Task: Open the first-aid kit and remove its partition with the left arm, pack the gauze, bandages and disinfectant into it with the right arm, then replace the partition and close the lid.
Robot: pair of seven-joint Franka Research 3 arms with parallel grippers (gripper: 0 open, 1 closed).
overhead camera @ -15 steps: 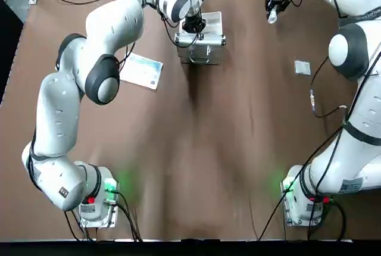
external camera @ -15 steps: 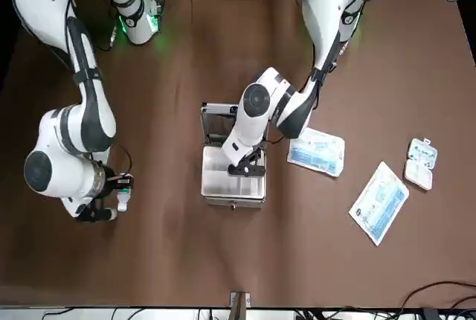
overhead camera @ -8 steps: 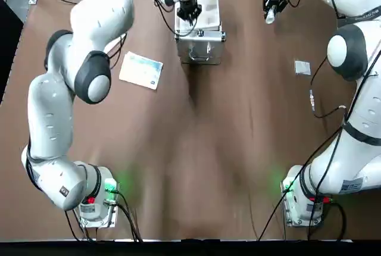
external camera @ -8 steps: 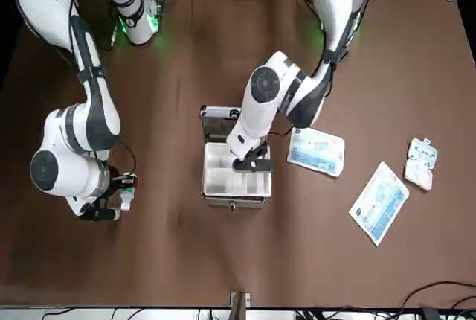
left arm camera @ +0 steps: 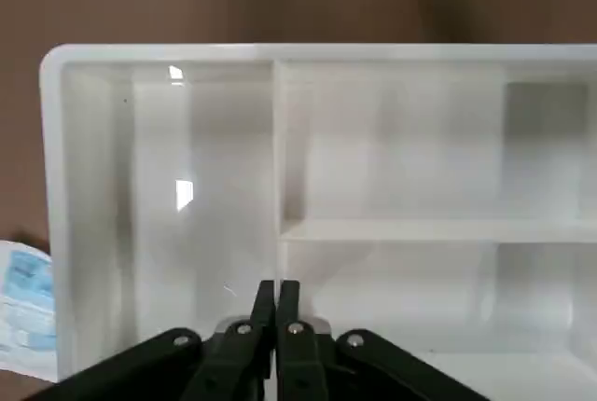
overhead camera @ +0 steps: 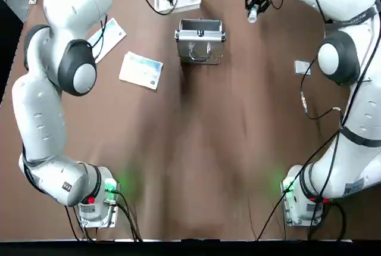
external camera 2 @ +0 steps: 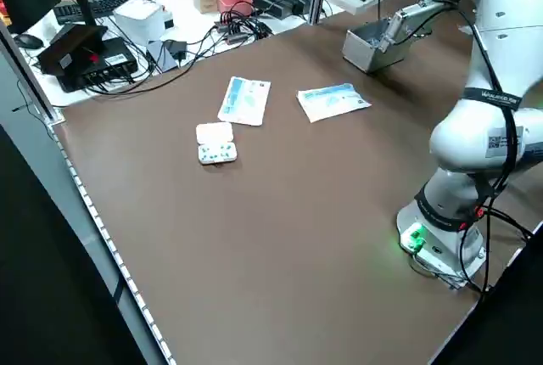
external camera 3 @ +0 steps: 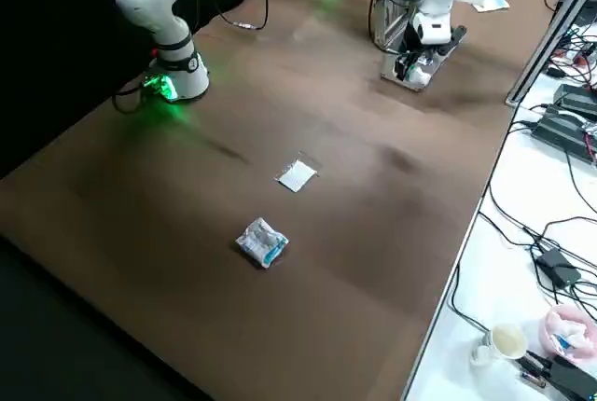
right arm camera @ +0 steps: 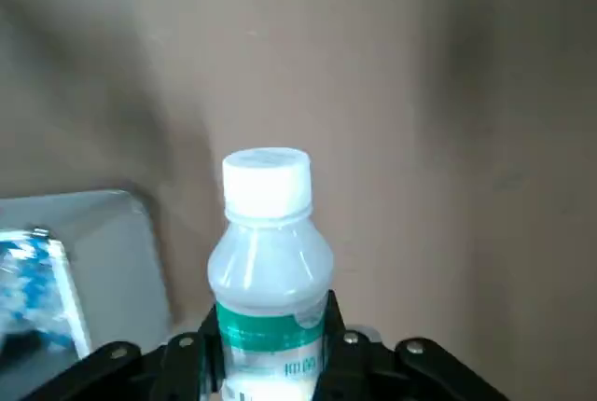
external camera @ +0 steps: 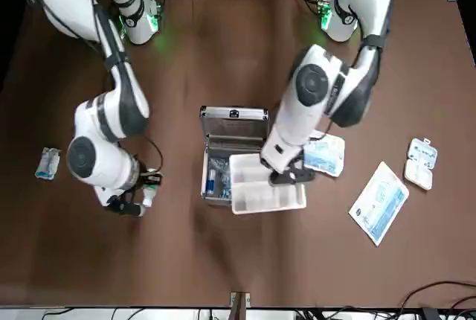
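Left gripper (left arm camera: 276, 291): pinched on the partition (external camera: 260, 190)'s divider; we see it beside the open case (external camera: 223, 158).
Right gripper (right arm camera: 272, 326): gripping our white-capped bottle (right arm camera: 270, 275).

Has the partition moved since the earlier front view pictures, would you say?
Yes; the partition has moved off the case toward the robot's left, nearer the long flat packet.

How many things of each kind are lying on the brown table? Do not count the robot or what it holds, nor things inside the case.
Metal case: 1
Open small white box: 1
Large flat packets: 2
Small packets: 2
Total: 6
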